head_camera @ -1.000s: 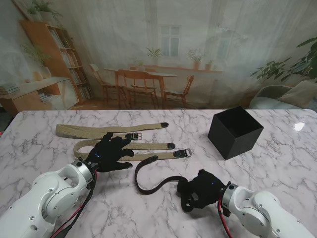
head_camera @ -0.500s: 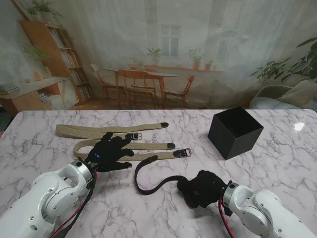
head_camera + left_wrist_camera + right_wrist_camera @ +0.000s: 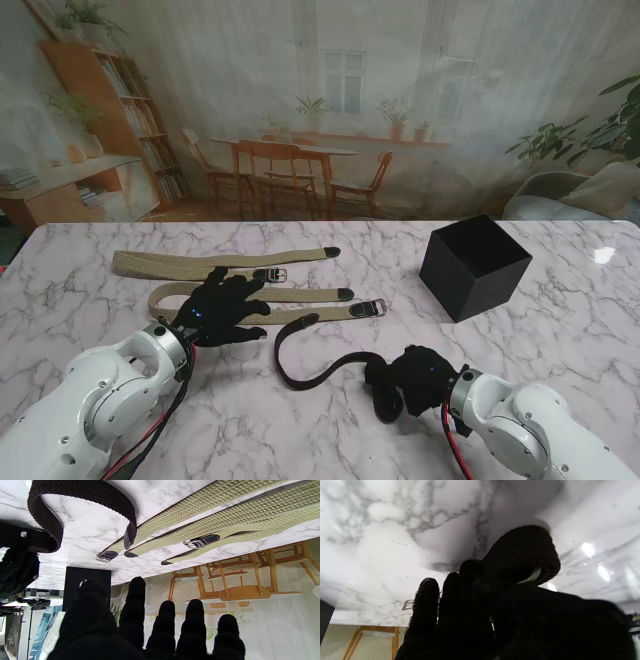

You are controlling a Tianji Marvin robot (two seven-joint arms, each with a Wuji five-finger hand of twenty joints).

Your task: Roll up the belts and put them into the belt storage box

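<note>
A dark brown woven belt [image 3: 284, 366] curves across the marble between my two hands. Its tip [image 3: 303, 321] lies by the tan belts, and its other end runs into my right hand [image 3: 410, 381], which is partly open around it. The right wrist view shows that hand [image 3: 480, 620] curled around a dark woven wad of belt [image 3: 520, 552]. Two tan belts [image 3: 300, 294], each folded double, lie side by side farther from me. My left hand [image 3: 222, 308] hovers above them, spread flat and holding nothing. The black storage box [image 3: 473, 266] stands to the right, open side up.
The left wrist view shows the tan belts [image 3: 225, 512], their buckles [image 3: 197, 542], the brown belt's loop [image 3: 50, 517] and the box [image 3: 86, 580]. The table's far edge [image 3: 330, 224] meets a backdrop printed with a room.
My right hand has shifted slightly at the brown belt's end. The belt's loop has been drawn slightly toward that hand. My left hand has stayed in place.
</note>
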